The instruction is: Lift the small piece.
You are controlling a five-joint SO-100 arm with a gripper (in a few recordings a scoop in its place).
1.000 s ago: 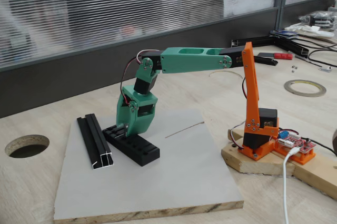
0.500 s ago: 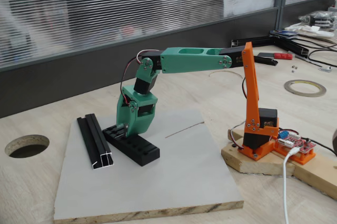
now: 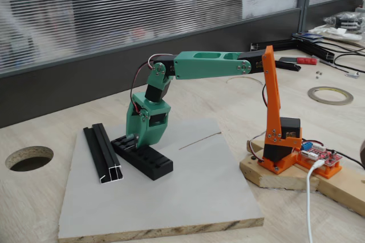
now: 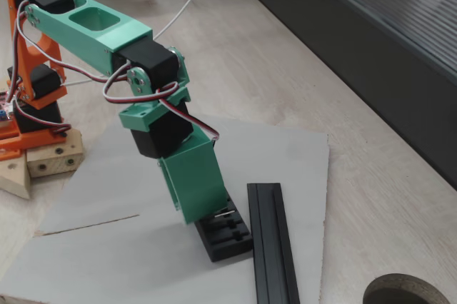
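Small piece showed as a thin pale sliver at the tip of the green tool, lowered onto the black ribbed block, its grip unreadable, nothing having shifted since earlier.

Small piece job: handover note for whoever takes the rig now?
Gripper: down on the far end of the black ribbed block; jaws hidden behind the green housing, so open or shut cannot be told.
Small piece: a thin pale sliver at the gripper tip on the block top in a fixed view; too small to confirm a grasp.
Black rail: lies beside the block on the grey board, touching it.
Done: approach to the block.
Left: confirm grip, then lift the piece clear.
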